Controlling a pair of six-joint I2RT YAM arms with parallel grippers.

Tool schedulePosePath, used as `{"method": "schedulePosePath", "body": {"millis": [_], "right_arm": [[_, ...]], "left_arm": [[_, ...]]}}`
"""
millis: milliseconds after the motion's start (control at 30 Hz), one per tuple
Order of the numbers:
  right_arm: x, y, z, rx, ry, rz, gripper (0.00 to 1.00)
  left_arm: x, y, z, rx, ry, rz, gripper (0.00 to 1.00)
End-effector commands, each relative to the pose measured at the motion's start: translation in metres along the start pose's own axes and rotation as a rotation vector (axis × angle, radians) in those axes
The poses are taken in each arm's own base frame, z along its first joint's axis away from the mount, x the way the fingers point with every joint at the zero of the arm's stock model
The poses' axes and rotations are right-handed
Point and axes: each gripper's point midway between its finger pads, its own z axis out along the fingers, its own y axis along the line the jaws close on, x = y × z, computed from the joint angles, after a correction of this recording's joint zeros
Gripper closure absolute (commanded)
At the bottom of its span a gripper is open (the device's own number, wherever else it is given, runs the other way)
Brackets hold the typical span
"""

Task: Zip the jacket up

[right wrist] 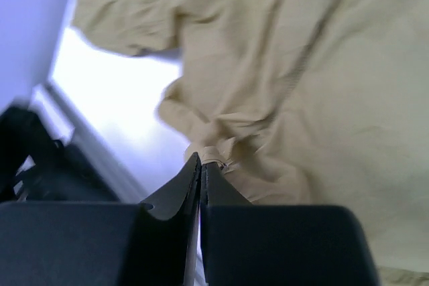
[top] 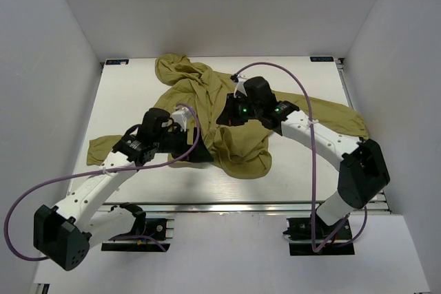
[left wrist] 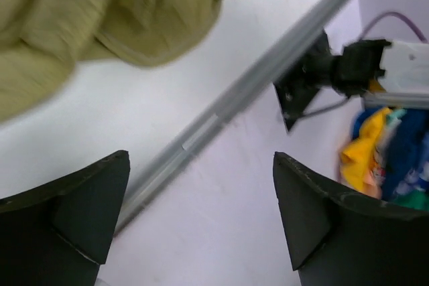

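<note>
The jacket (top: 241, 149) lay crumpled in the middle of the table (top: 124, 94), sleeves flung left and right. The right gripper (right wrist: 201, 164) was clamped tight, tips pinching a fold of its edge. The left gripper (left wrist: 201, 212) gaped wide nearby, holding nothing.

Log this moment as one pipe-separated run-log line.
wrinkled olive-yellow thin-fabric jacket: bunched on white table | left gripper: open, empty | right gripper: shut, tips against jacket fold
</note>
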Motion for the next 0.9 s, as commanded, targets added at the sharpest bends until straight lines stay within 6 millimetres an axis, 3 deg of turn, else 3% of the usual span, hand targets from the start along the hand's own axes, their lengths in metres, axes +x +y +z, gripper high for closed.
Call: {"method": "schedulePosePath", "body": {"millis": [0, 67, 133, 167, 200, 300, 367, 533, 633, 733, 867], "right_arm": [[0.006, 0.023, -0.013, -0.129, 0.03, 0.003, 1.0], [0.008, 0.032, -0.017, -0.159, 0.061, 0.017, 1.0], [0.002, 0.041, -0.021, -0.179, 0.061, 0.034, 1.0], [0.003, 0.041, -0.023, -0.173, 0.075, 0.047, 1.0], [0.002, 0.042, -0.024, -0.174, 0.077, 0.051, 1.0], [-0.002, 0.045, -0.027, -0.164, 0.078, 0.061, 1.0], [-0.006, 0.049, -0.029, -0.173, 0.076, 0.066, 1.0], [-0.01, 0.051, -0.028, -0.172, 0.083, 0.081, 1.0], [-0.013, 0.057, -0.029, -0.193, 0.091, 0.082, 1.0], [-0.013, 0.058, -0.032, -0.194, 0.088, 0.08, 1.0], [-0.011, 0.058, -0.032, -0.193, 0.096, 0.086, 1.0]], "left_arm": [[-0.056, -0.012, -0.019, -0.058, -0.226, 0.186, 0.02], [-0.074, -0.018, -0.027, -0.097, -0.298, 0.251, 0.02], [-0.079, -0.031, -0.028, -0.103, -0.307, 0.348, 0.02], [-0.082, -0.019, -0.028, -0.197, -0.314, 0.357, 0.02], [-0.077, -0.026, -0.022, -0.219, -0.289, 0.432, 0.02], [-0.083, -0.01, -0.016, -0.42, -0.272, 0.549, 0.03], [-0.083, -0.014, -0.004, -0.449, -0.247, 0.613, 0.03], [-0.089, -0.016, 0.011, -0.477, -0.266, 0.638, 0.02], [-0.095, -0.008, 0.014, -0.562, -0.283, 0.653, 0.03], [-0.098, 0.001, 0.02, -0.62, -0.278, 0.656, 0.08], [-0.102, -0.002, 0.025, -0.604, -0.3, 0.663, 0.18]]}}
